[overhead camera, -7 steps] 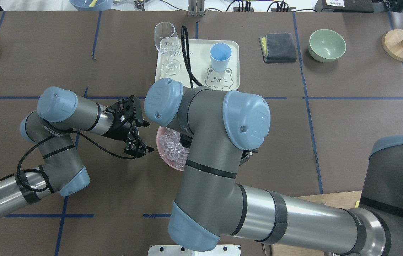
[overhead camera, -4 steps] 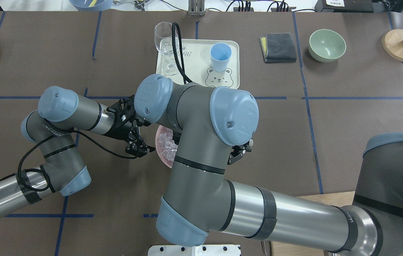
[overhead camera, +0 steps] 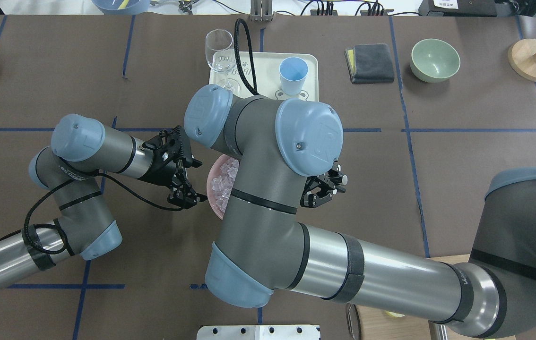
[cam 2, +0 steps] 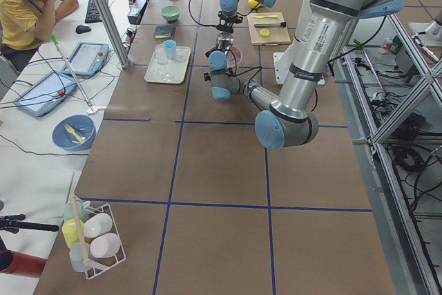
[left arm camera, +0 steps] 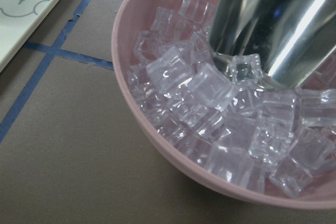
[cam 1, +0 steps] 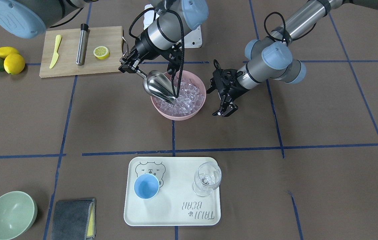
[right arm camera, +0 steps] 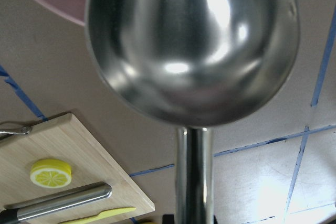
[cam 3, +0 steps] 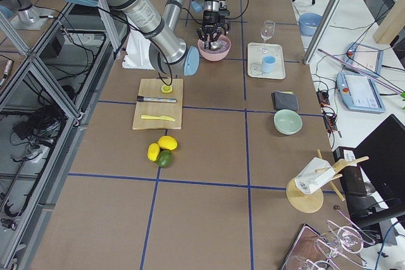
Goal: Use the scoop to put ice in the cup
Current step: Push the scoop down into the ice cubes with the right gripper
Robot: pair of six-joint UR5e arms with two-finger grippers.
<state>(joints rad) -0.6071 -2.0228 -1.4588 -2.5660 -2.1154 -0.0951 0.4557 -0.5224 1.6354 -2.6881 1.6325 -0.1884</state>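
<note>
My right gripper (cam 1: 131,66) is shut on the handle of the steel scoop (cam 1: 157,87). The scoop tilts down with its tip dug into the ice (cam 1: 184,96) in a pink bowl (cam 1: 175,115). The left wrist view shows the scoop (left arm camera: 273,24) resting among the ice cubes (left arm camera: 210,93). The right wrist view shows the scoop's rounded back (right arm camera: 191,40). My left gripper (cam 1: 224,111) is open and empty, just beside the bowl. The light-blue cup (cam 1: 146,186) stands empty on a cream tray (cam 1: 172,213). From overhead, my right arm hides most of the bowl (overhead camera: 211,189).
A wine glass (cam 1: 207,178) stands on the tray next to the cup. A cutting board (cam 1: 69,66) holds a steel tube (cam 1: 82,48), a lemon half and a yellow knife. A green bowl (cam 1: 10,215) and a grey cloth (cam 1: 72,218) lie at the far side.
My right arm's elbow and wrist have swung to the left over the pink bowl, covering more of the ice from overhead. My left arm has hardly moved.
</note>
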